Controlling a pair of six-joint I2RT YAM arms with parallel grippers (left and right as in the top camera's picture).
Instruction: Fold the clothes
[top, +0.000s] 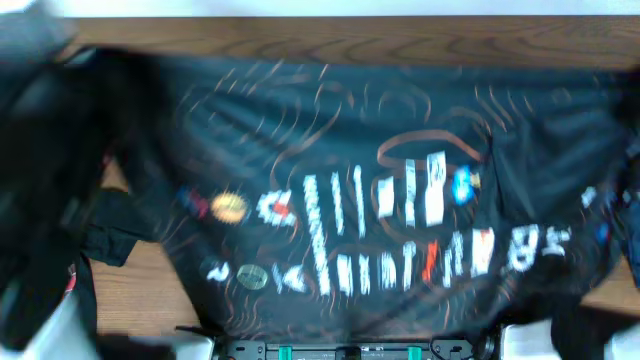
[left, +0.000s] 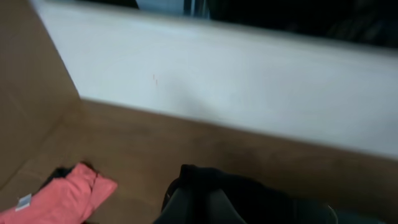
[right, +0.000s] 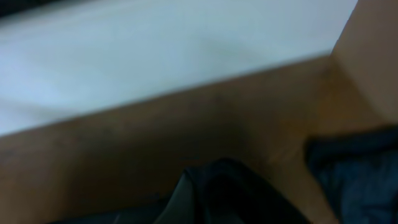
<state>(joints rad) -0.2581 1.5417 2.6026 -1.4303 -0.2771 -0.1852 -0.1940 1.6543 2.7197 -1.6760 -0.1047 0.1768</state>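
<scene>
The left gripper (left: 199, 202) and right gripper (right: 217, 199), high and apart, seemingly clench the black jersey (top: 380, 200) stretched between.

Overhead: black jersey (top: 380, 150) smeared by motion; its white logos (top: 400, 230) are streaked and unreadable. It covers most of the table (top: 300, 35), and neither arm can be made out beneath it. Its right side runs off the right edge. Dark heap (top: 40, 180) at far left is cut by the edge, kind unclear.

Left wrist view: black cloth fills the near edge, with the left gripper fingers buried in it. Red garment (left: 62, 196) is cut off at the bottom; its white tag (left: 23, 201) is too small to read.

Right wrist view: everything soft and blurred. The right gripper is likewise buried in black cloth. Dark blue piece (right: 360, 174) is cut by the right edge.
</scene>
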